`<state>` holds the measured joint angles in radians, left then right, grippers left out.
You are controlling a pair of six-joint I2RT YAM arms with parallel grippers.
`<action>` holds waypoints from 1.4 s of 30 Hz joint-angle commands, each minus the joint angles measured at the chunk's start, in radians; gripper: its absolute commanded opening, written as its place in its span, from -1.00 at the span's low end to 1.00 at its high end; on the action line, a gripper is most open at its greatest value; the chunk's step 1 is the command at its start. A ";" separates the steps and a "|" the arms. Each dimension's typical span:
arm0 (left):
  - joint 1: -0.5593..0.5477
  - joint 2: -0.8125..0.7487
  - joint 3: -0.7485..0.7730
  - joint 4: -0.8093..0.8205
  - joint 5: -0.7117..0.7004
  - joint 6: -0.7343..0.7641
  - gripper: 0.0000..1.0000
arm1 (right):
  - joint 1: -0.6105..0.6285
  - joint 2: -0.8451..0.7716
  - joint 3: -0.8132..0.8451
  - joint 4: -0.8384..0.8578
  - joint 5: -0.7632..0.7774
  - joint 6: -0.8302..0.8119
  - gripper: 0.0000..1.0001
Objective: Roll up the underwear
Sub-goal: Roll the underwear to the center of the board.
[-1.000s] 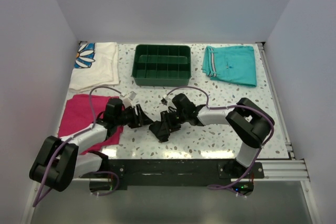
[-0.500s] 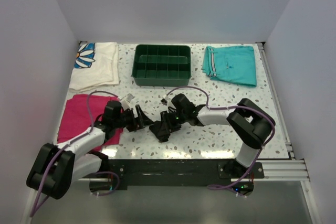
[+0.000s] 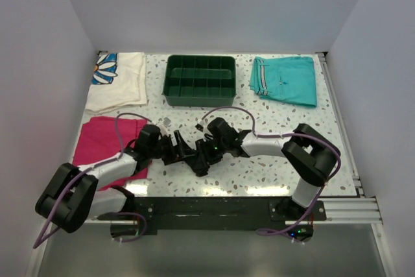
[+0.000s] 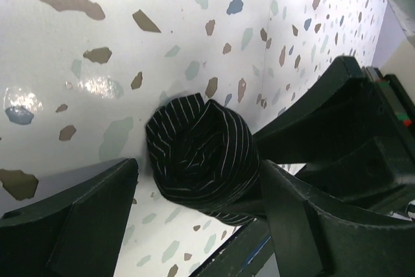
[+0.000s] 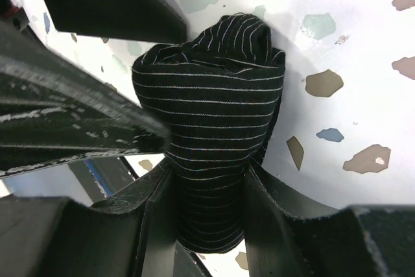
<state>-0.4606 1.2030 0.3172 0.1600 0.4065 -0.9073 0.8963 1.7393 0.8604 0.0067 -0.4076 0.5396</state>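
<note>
The underwear (image 3: 198, 160) is a tight black, finely striped roll lying on the speckled table between the two arms. In the right wrist view my right gripper (image 5: 204, 189) is shut on the underwear (image 5: 211, 111), pinching one end between both fingers (image 5: 152, 209). In the left wrist view my left gripper (image 4: 198, 183) stands open around the other end of the underwear (image 4: 198, 150). One of its fingers (image 4: 292, 212) touches the fabric; the other finger (image 4: 97, 205) stands a little apart from it. From above, the left gripper (image 3: 184, 152) and right gripper (image 3: 203, 152) meet at the roll.
A green divided tray (image 3: 201, 95) stands at the back middle. Teal shorts (image 3: 285, 79) lie at the back right. A magenta folded cloth (image 3: 97, 139) lies at the left under the left arm, with a white flowered cloth (image 3: 120, 81) behind it.
My left gripper has opened wider and come down a little, so its fingers now straddle the roll's end. The right gripper keeps its grip and has barely shifted.
</note>
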 commanded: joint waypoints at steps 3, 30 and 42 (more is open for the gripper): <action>-0.010 0.096 0.048 -0.022 -0.103 -0.002 0.59 | 0.036 0.032 -0.020 -0.128 0.125 -0.038 -0.58; -0.050 -0.022 0.007 -0.073 -0.143 0.004 0.50 | 0.043 0.071 -0.046 -0.071 0.125 0.053 -0.59; -0.052 -0.006 0.002 -0.036 -0.090 -0.028 0.33 | 0.043 0.054 -0.046 -0.106 0.154 0.045 -0.59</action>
<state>-0.5072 1.1862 0.3157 0.1490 0.2852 -0.9340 0.9352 1.7435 0.8597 0.0364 -0.3431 0.6014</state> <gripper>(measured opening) 0.692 0.399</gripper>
